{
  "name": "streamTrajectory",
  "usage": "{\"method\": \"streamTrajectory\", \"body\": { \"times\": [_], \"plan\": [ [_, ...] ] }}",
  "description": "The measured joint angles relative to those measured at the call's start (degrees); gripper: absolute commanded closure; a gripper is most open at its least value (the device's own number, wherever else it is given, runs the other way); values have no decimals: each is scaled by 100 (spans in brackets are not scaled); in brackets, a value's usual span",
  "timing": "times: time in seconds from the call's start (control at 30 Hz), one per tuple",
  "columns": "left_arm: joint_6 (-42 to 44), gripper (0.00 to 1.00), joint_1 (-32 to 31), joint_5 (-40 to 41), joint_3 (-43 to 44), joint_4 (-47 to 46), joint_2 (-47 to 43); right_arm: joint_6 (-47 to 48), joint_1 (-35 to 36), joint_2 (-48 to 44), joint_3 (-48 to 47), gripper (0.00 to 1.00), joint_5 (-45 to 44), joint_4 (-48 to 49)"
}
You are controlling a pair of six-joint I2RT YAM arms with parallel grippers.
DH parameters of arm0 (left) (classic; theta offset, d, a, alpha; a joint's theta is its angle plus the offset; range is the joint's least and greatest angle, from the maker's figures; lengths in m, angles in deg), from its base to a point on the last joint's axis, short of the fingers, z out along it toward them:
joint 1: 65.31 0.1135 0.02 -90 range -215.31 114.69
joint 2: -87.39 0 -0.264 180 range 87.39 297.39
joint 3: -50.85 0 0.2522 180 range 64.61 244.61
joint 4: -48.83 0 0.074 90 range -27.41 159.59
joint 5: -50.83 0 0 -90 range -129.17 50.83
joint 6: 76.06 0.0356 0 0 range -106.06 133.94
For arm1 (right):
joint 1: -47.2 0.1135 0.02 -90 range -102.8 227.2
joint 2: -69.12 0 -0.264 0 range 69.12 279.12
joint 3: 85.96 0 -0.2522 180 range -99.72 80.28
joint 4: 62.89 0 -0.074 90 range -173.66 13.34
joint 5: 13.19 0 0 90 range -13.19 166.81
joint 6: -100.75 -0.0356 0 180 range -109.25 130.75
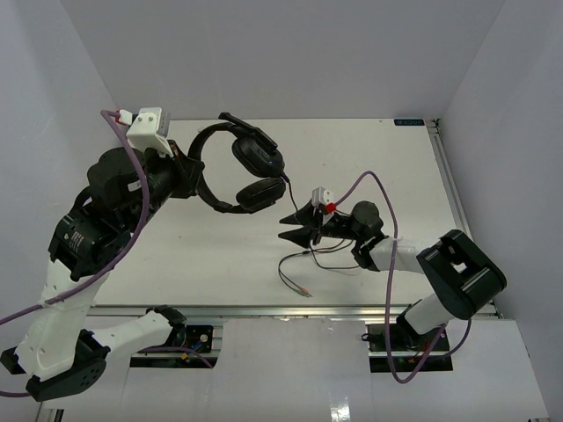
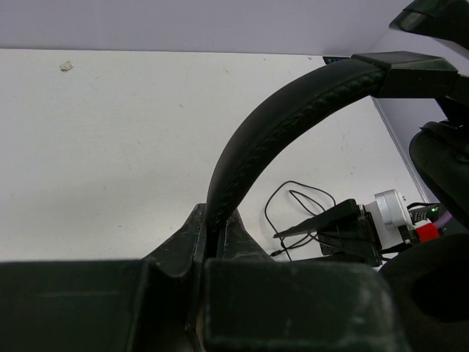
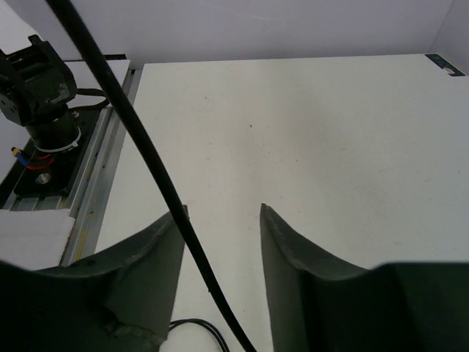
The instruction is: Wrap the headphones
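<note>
The black headphones [image 1: 248,167] hang above the table's back left, and my left gripper [image 1: 195,180] is shut on their curved headband [image 2: 293,110]. In the left wrist view the band rises straight out from between the shut fingers [image 2: 176,249]. The thin dark cable [image 1: 299,207] drops from the upper earcup, passes my right gripper [image 1: 283,228], then loops on the table [image 1: 321,259] to its reddish plug [image 1: 308,294]. In the right wrist view the cable [image 3: 146,139] slants across the left finger [image 3: 157,249] and into the gap of the open right gripper [image 3: 223,209].
The white table [image 1: 387,176] ends in a metal rail at the near edge [image 1: 264,309] and another along the right side [image 1: 447,185]. The left arm's base [image 3: 40,88] stands beside the rail. Thick purple robot cables [image 1: 387,272] trail from both arms. White walls enclose the back and sides.
</note>
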Motion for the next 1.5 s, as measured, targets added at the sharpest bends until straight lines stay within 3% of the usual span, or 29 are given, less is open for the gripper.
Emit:
{"method": "streamTrajectory", "body": {
  "times": [0.33,0.53,0.9,1.1,1.3,1.5],
  "plan": [
    [-1,100,0,-56,-49,-49,-73,-182,0,286,-11,92,9,271],
    [-29,100,10,-614,-676,-534,-483,-317,0,375,8,92,56,397],
    [-698,100,22,-4024,-2513,-2578,-820,-640,18,400,-9,92,363,472],
    [-1004,100,22,-5274,-2902,-3342,-613,-747,103,400,-233,92,508,512],
    [-892,100,22,-6069,-2989,-3415,-445,-685,109,398,-671,92,481,83],
    [-301,100,29,-6274,-3047,-2794,-239,-308,-98,470,-1901,92,265,-1564]
  ]
}}
